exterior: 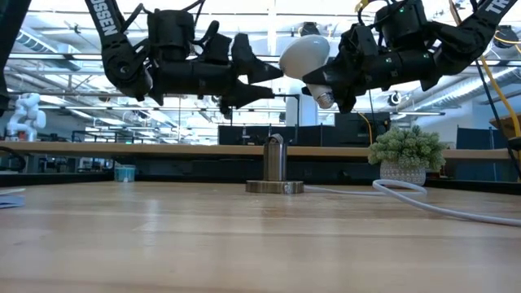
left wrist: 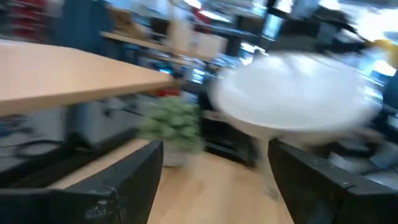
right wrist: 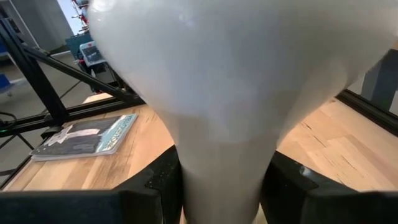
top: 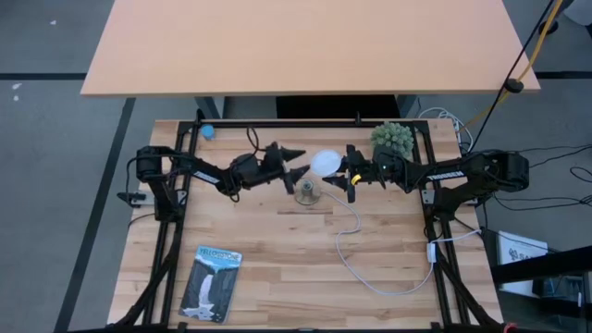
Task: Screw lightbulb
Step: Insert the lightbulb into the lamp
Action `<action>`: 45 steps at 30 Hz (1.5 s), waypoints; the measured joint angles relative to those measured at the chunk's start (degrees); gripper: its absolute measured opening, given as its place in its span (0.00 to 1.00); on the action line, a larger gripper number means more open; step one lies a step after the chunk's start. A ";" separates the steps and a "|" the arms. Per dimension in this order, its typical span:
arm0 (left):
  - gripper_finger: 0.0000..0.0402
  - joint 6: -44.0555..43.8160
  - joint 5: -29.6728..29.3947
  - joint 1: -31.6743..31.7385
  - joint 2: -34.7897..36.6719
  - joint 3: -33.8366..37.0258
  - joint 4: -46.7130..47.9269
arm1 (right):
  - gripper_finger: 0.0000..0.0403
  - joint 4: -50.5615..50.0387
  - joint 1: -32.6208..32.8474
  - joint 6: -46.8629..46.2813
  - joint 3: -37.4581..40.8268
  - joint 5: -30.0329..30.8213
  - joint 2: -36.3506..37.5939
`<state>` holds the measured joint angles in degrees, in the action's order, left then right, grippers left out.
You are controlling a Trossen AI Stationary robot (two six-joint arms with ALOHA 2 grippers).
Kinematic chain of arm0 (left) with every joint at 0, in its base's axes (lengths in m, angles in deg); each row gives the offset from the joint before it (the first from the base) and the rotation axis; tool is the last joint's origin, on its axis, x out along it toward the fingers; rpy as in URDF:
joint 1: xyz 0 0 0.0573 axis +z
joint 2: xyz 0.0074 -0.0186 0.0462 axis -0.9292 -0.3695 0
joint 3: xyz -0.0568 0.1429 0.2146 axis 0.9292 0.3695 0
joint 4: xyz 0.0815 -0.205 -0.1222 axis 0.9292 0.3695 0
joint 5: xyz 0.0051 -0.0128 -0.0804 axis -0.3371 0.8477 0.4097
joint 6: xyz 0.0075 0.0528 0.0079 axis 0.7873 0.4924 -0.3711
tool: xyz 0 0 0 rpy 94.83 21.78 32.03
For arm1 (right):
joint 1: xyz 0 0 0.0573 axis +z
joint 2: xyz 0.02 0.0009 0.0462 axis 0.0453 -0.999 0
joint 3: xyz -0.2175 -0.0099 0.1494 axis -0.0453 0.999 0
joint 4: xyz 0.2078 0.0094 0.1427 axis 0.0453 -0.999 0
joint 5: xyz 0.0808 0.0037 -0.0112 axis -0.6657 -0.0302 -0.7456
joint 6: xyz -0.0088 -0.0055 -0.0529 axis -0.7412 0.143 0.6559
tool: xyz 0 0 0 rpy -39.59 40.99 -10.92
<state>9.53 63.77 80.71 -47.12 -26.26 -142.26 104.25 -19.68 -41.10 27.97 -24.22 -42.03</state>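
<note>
The white lightbulb hangs in the air above the round grey socket, which stands on the wooden table with its white cord trailing to the right. My right gripper is shut on the bulb, coming from the table's right. My left gripper stands open just left of the globe. Its fingers are spread apart with the globe ahead of them, touching nothing that shows. My right gripper pinches the bulb's tapering neck between its two fingers, just above the silvery screw base. The fingers come about level from the table's right. The bulb is lifted clear and tilted, globe up and to the left, base slanting down.
A small potted plant stands at the far right of the table. A flat blue packaging card lies near the front left. A small blue thing sits at the far left. A second tabletop lies beyond the far edge.
</note>
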 joint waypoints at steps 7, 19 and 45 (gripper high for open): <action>0.74 0.28 27.32 2.84 0.76 0.02 1.77 | 0.39 0.11 -0.05 -0.88 0.00 -2.44 0.00; 0.74 1.89 14.03 4.69 0.72 0.04 7.70 | 0.39 1.36 3.74 0.63 -2.69 2.23 -4.31; 0.74 1.45 28.25 9.23 1.05 5.40 -3.56 | 0.39 -0.81 1.43 2.75 -10.80 2.66 -11.52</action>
<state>10.97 92.02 89.94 -46.07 -20.86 -145.81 103.45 -18.25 -38.36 17.17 -21.56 -53.55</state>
